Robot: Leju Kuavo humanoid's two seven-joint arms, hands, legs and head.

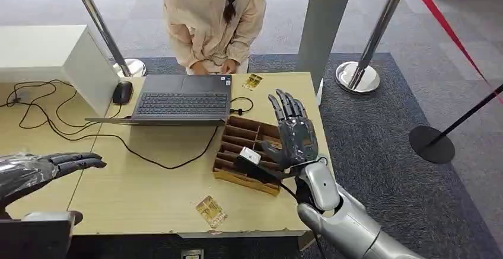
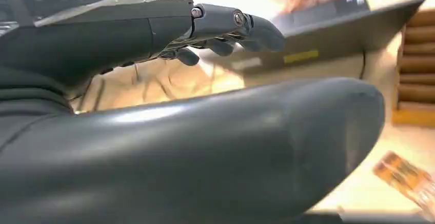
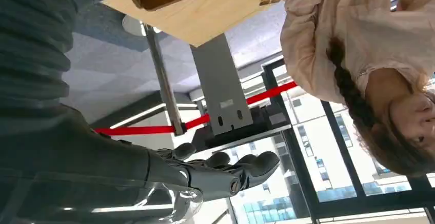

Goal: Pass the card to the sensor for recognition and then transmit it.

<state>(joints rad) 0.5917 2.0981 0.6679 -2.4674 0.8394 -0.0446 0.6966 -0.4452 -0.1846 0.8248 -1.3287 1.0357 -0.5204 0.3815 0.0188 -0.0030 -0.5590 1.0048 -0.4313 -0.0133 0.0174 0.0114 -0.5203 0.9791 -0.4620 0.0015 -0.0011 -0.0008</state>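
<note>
The right hand [image 1: 293, 130] stands upright, fingers spread and empty, above the wooden tray [image 1: 237, 165]; the left hand [image 1: 44, 169] reaches out flat, also empty, the card [image 1: 211, 211] lying between them.

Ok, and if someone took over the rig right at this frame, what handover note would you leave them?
Left hand: open, empty, over the table at its left side.
Right hand: open, empty, raised above the cardboard tray.
Near card lies flat by the table's front edge; far card lies beside the laptop, in front of the seated person.
Right wrist camera: small corded device at the tray.
Done: nothing evident. Left: likely pick up a card, show it to the sensor, pass it on.
</note>
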